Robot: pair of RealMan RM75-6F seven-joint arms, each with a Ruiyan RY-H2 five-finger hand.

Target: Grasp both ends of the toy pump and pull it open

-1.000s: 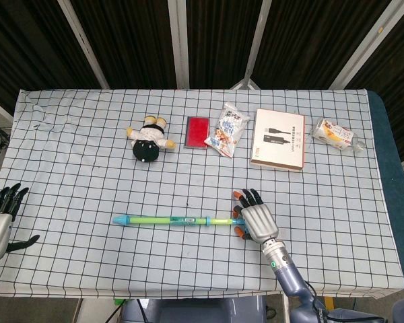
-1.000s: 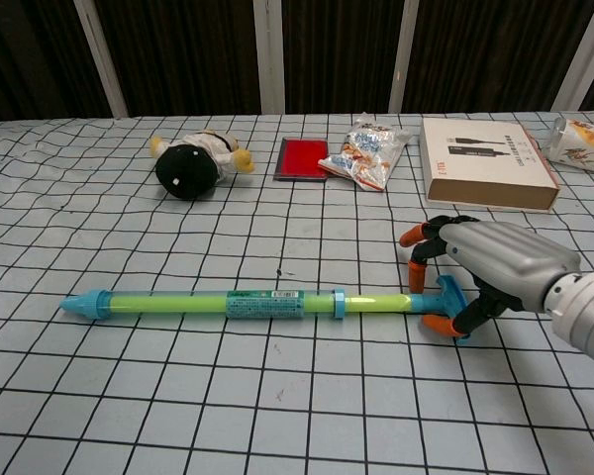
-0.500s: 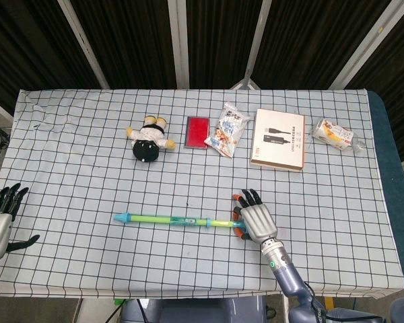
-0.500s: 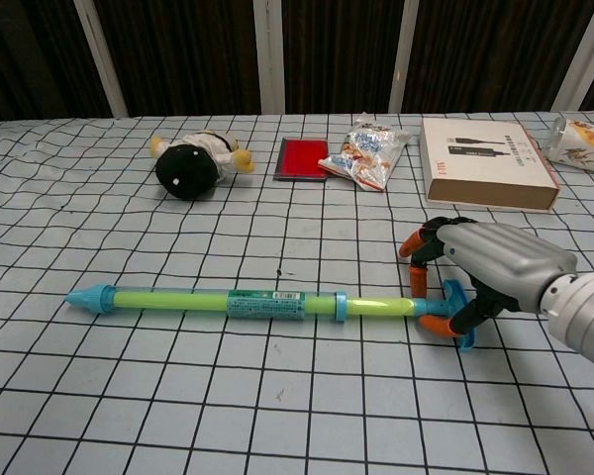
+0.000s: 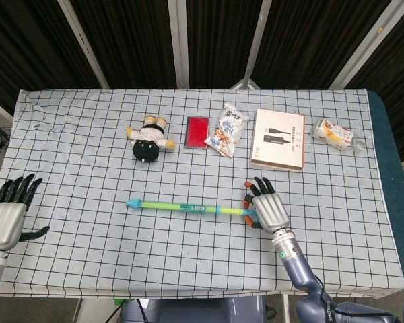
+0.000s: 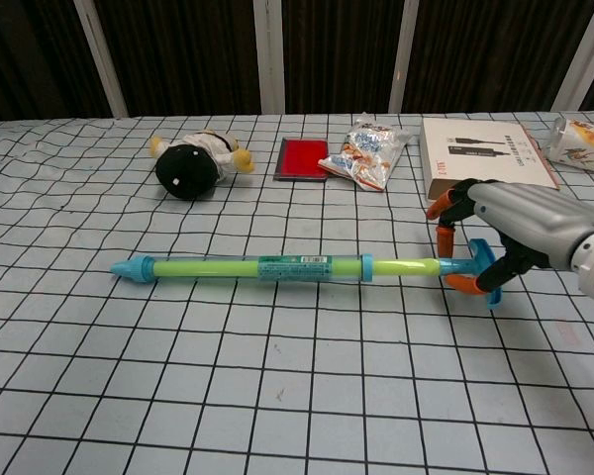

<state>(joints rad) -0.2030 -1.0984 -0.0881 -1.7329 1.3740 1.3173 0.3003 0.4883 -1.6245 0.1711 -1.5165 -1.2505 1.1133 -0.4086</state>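
Toy pump (image 6: 277, 266) handle in right hand (image 6: 520, 226), left hand (image 5: 8, 214) spread

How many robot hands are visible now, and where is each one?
2. The right hand grips the handle end of the toy pump, right of the table's centre. The left hand is at the table's left edge, holding nothing; only the head view shows it.

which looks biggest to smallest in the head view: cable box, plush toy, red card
1. cable box
2. plush toy
3. red card, close to the plush, so those two are unsure.
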